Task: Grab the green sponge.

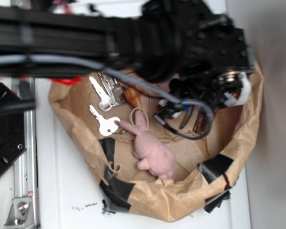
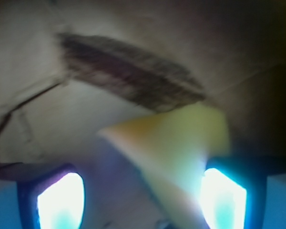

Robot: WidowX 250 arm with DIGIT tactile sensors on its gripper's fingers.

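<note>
Diagonally, green sponge [image 2: 176, 143], between fingers [image 2: 62, 200]

Claw [image 2: 140, 200] low, fingers [image 2: 62, 200] apart

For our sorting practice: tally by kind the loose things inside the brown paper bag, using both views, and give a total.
Silver metal keys: at least 3; the bunch overlaps
Pink plush toy: 1
Yellow foam sponge: 1
Dark brown bark-like wood piece: 1
Total: at least 6

Black arm [image 1: 133, 38], grey cable [image 1: 133, 83]; tool [image 2: 142, 200] fingers [image 2: 62, 200] blue.
</note>
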